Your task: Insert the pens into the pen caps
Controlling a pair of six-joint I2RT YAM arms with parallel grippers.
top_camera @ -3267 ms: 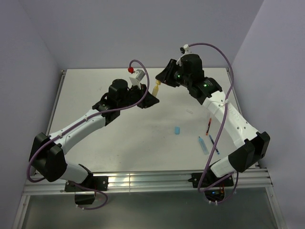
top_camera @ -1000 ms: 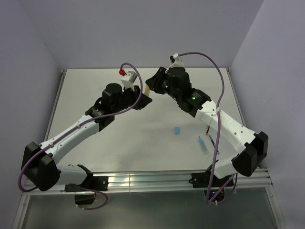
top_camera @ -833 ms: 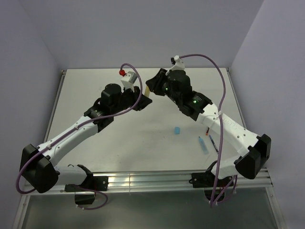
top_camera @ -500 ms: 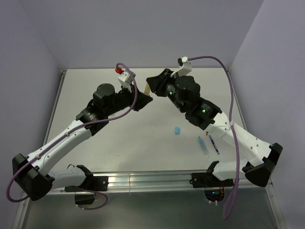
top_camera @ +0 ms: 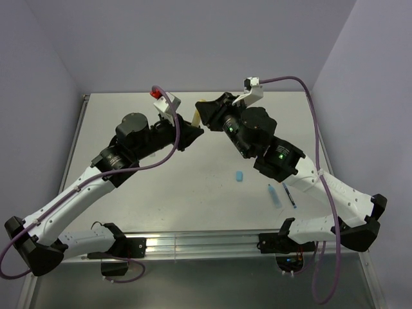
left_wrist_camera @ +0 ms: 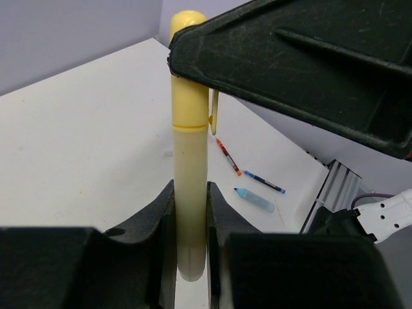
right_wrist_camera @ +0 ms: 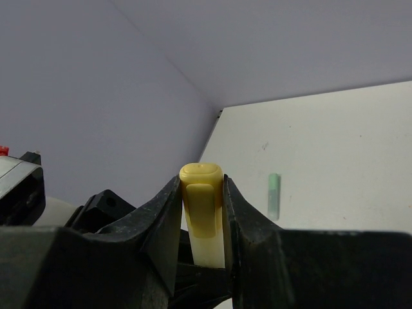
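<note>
Yellow marker [left_wrist_camera: 191, 199] is up off the surface and both arms are on it. Left fingers [left_wrist_camera: 153, 222] are clenched on the pale barrel low down, and right fingers [right_wrist_camera: 248, 232] are clamped on the yellow cap [right_wrist_camera: 201, 193] at the other end, clip facing the right wrist camera. Cap and barrel sit on one straight line with only a thin seam between them, so I'd call this the final press, cap nearly or fully home. To do it well, push straight along the barrel with no twist and no tilt, the left side bracing firm so the barrel can't slide through, and stop once the seam closes. Then let go on one side only, or the marker drops. Further out, on the surface [top_camera: 193, 187] by the right arm, a blue marker [top_camera: 275, 195] lies uncapped, by the look of it, just beside the dark blue pen [top_camera: 289, 195]. The red pen [left_wrist_camera: 228, 156] is near them and the blue cap [top_camera: 239, 176] sits apart to their left. A green marker [right_wrist_camera: 274, 195] lies flat in the right wrist view.
</note>
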